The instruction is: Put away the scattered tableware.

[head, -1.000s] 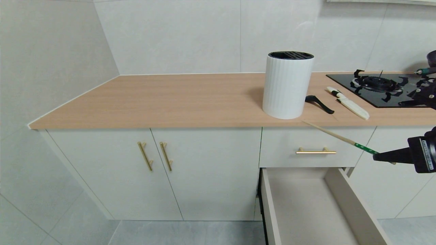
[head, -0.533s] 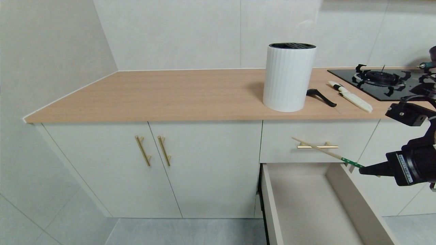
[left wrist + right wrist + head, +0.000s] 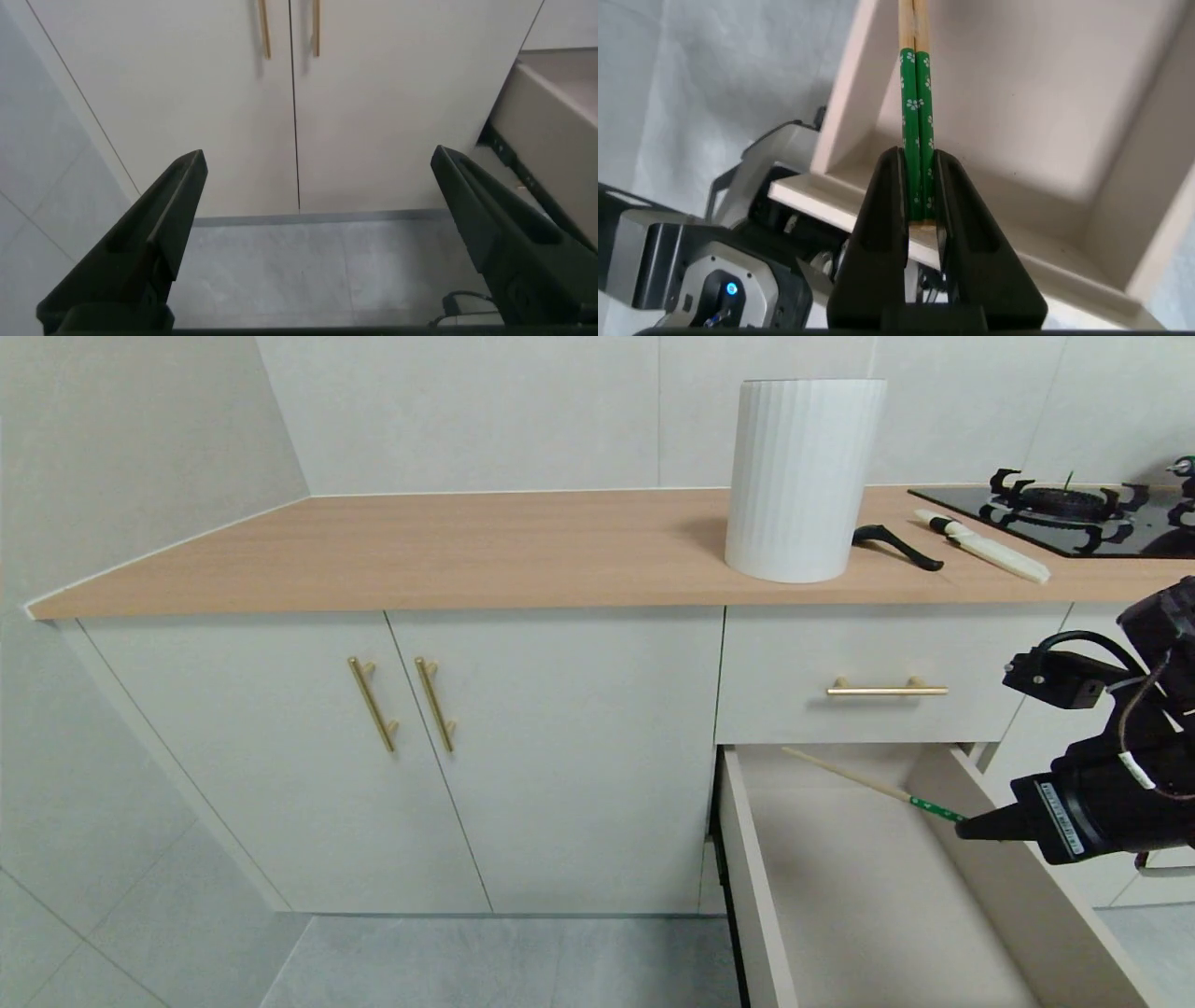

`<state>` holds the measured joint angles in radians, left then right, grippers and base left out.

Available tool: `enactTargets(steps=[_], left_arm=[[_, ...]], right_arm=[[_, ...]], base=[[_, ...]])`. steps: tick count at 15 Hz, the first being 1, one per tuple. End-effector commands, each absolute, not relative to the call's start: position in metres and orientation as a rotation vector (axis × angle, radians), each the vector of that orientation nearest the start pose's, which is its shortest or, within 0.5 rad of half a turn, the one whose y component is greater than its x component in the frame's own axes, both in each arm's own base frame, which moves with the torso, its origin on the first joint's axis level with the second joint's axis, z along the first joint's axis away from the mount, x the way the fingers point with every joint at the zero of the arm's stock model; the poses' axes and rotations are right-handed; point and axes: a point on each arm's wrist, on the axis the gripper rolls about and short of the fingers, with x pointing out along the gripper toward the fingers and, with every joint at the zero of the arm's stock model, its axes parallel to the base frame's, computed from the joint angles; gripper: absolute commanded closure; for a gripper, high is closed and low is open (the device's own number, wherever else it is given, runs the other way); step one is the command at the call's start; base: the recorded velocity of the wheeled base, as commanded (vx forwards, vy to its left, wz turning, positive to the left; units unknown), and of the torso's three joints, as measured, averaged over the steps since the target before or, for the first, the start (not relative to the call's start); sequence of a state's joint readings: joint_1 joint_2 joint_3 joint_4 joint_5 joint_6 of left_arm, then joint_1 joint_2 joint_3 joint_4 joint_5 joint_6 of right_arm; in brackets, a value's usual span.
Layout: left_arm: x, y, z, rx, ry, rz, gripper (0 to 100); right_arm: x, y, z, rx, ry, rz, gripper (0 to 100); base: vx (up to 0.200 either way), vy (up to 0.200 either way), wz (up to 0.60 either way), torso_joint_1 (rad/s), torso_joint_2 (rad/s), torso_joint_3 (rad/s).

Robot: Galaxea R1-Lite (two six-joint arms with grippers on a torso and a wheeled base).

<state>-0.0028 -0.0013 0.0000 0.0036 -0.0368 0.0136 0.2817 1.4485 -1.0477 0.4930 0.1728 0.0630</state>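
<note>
1. The right gripper [image 3: 966,821] hangs over the open drawer [image 3: 744,859]; its black, tapered fingers [image 3: 878,215] are clamped on the green end of a pair of chopsticks [image 3: 859,782]; the bare tips reach toward the drawer's back, above its floor and seemingly touching nothing.
2. The step in hand looks like laying the chopsticks in the drawer; it would go best by lowering until the sticks lie nearly flat and close to the floor, clear of the walls, and only then parting the fingers; a drop from height would likely let them bounce and roll apart.
3. The chopsticks are slim pale wood with a glossy green grip end dotted with small light marks; they sit tight side by side; they are probably light and quick to roll.
4. The drawer is smooth, matte cream board with straight walls and a flat floor.
5. The left gripper [image 3: 318,163] faces the cabinet doors and grey floor tiles; its fingers are wide apart, holding nothing.
6. On the wood-grain bench [image 3: 467,541] stand a ribbed white holder [image 3: 803,476], a black-handled utensil [image 3: 896,546] and a pale-bladed knife [image 3: 985,546], not yet put away.
</note>
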Motion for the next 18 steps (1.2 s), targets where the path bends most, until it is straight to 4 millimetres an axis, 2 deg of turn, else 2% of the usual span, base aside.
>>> enactTargets(steps=[1, 7, 9, 11, 12, 14, 16, 18], left_arm=[[-0.023, -0.001, 0.075, 0.014, 0.003, -0.041, 0], [-0.023, -0.001, 0.075, 0.014, 0.003, -0.040, 0], [-0.023, -0.001, 0.075, 0.014, 0.004, -0.038, 0], [-0.023, -0.001, 0.075, 0.014, 0.003, -0.040, 0], [-0.023, -0.001, 0.075, 0.014, 0.003, -0.041, 0], [-0.023, -0.001, 0.075, 0.014, 0.003, -0.038, 0], [-0.023, -0.001, 0.075, 0.014, 0.003, -0.041, 0], [-0.023, -0.001, 0.075, 0.014, 0.003, -0.040, 0]], right_arm=[[0.214, 0.066, 0.213, 0.007, 0.942, 0.393, 100], [0.223, 0.069, 0.204, 0.004, 0.976, 0.388, 100], [0.235, 0.072, 0.195, 0.002, 0.990, 0.382, 100], [0.252, 0.076, 0.176, -0.010, 1.045, 0.355, 100], [0.266, 0.079, 0.158, -0.037, 1.089, 0.298, 100], [0.284, 0.083, 0.137, -0.052, 1.114, 0.251, 100], [0.307, 0.095, 0.112, 0.040, 1.140, 0.186, 100], [0.320, 0.099, 0.086, 0.038, 1.174, 0.147, 100]], base=[[0.000, 0.000, 0.00, -0.154, 0.45, 0.295], [0.000, 0.000, 0.00, -0.042, 0.13, 0.081], [0.000, 0.000, 0.00, 0.000, 0.00, 0.000], [0.000, 0.000, 0.00, 0.000, 0.00, 0.000], [0.000, 0.000, 0.00, 0.000, 0.00, 0.000], [0.000, 0.000, 0.00, 0.000, 0.00, 0.000], [0.000, 0.000, 0.00, 0.000, 0.00, 0.000], [0.000, 0.000, 0.00, 0.000, 0.00, 0.000]])
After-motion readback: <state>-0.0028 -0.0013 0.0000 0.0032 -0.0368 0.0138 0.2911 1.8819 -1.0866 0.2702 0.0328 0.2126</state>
